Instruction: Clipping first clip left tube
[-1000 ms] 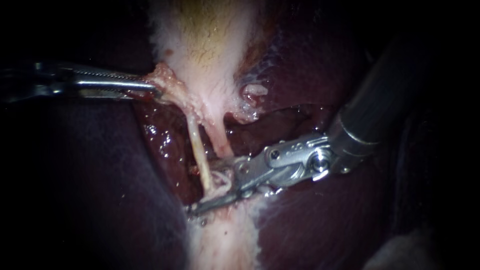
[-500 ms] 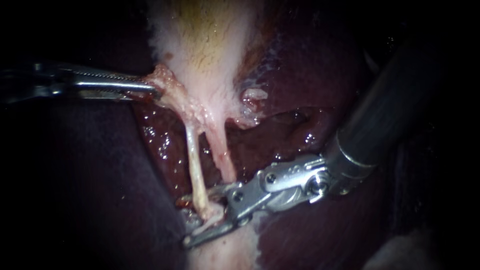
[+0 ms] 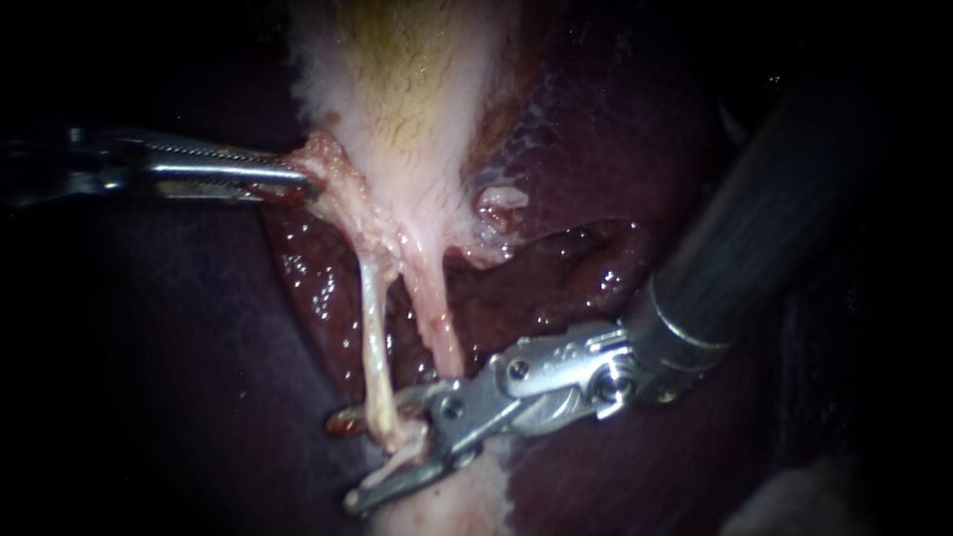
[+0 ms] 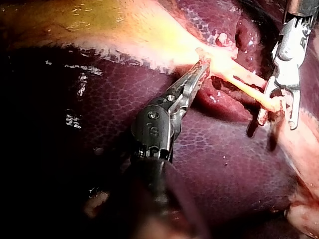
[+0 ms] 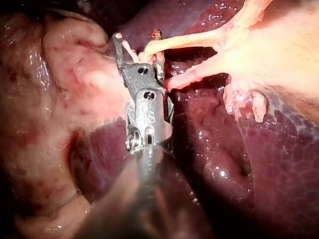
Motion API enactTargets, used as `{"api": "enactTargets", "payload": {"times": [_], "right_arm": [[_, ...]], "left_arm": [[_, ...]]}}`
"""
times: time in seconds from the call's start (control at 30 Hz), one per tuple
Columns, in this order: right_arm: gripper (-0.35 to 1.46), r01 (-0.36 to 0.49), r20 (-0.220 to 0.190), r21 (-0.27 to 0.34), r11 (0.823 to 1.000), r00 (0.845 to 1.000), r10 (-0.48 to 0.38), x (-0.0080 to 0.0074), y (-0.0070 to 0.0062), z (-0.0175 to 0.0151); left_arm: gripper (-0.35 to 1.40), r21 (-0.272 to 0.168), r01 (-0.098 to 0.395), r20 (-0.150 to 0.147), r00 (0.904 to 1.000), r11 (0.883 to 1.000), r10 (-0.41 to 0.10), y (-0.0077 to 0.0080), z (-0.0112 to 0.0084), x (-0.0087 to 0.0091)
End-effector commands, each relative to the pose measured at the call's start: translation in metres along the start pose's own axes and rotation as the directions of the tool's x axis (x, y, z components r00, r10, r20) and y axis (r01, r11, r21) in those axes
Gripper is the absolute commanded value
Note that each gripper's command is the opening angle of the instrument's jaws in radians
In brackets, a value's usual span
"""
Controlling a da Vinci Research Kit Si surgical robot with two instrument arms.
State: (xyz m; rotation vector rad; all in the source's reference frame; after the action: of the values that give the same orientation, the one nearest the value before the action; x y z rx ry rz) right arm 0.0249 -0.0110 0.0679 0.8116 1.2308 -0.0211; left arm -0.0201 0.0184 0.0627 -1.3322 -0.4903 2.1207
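Observation:
The pale gallbladder narrows into two tubes. The thin left tube runs down into the jaws of my right instrument. These jaws stand open, one on each side of the tube's lower end. The pinker right tube passes just behind its upper jaw. My left instrument is shut on the ragged tissue at the gallbladder's neck and holds it to the left. The left wrist view shows the same grip and the right instrument straddling the tube. In the right wrist view the left tube lies between the open jaws.
Dark liver lies on both sides, with a wet red bed behind the tubes. A pale band of tissue runs down below the right instrument's jaws. A small pale nub sits right of the gallbladder's neck.
My right instrument has slid down and to the left along the left tube, and the tube's lower end has swung left with it. The left instrument has kept its hold.

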Motion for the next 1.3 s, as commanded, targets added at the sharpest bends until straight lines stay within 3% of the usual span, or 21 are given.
{"api": "enactTargets", "payload": {"times": [0.03, 0.33, 0.57, 0.73, 0.83, 0.93, 1.0, 1.3], "right_arm": [[0.37, 0.0, 0.0, -0.001, 1.0, 1.0, 0.0, -0.0002, 0.0001, -0.0001], [0.12, -0.003, 0.04, -0.007, 1.0, 0.999, 0.003, -0.0006, 0.0004, -0.0007], [-0.07, -0.005, 0.042, -0.024, 1.0, 0.999, 0.006, -0.0005, 0.0008, -0.0015], [-0.35, -0.009, 0.044, -0.022, 1.0, 0.999, 0.01, 0.0001, 0.0008, -0.0021], [-0.35, -0.012, 0.067, -0.023, 1.0, 0.998, 0.013, 0.0004, 0.0008, -0.0024], [-0.35, -0.033, 0.127, -0.032, 0.999, 0.991, 0.036, 0.0004, 0.0008, -0.0026], [-0.35, -0.033, 0.144, -0.033, 0.999, 0.989, 0.037, 0.0003, 0.0006, -0.0027], [-0.35, -0.032, 0.147, -0.034, 0.999, 0.988, 0.037, 0.0002, 0.0006, -0.0028]], "left_arm": [[-0.35, 0.0, 0.0, 0.0, 1.0, 1.0, 0.0, 0.0, 0.0, 0.0], [-0.35, 0.0, 0.0, 0.0, 1.0, 1.0, 0.0, 0.0, 0.0, 0.0], [-0.35, 0.0, 0.0, 0.0, 1.0, 1.0, 0.0, 0.0, 0.0, 0.0], [-0.35, 0.0, 0.0, 0.0, 1.0, 1.0, 0.0, 0.0, 0.0, 0.0], [-0.35, 0.0, 0.0, 0.0, 1.0, 1.0, 0.0, 0.0, 0.0, 0.0], [-0.35, 0.0, 0.0, 0.0, 1.0, 1.0, 0.0, 0.0, 0.0, 0.0], [-0.35, 0.0, 0.0, 0.0, 1.0, 1.0, 0.0, 0.0, 0.0, 0.0], [-0.35, 0.0, 0.0, 0.0, 1.0, 1.0, 0.0, 0.0, 0.0, 0.0]]}}
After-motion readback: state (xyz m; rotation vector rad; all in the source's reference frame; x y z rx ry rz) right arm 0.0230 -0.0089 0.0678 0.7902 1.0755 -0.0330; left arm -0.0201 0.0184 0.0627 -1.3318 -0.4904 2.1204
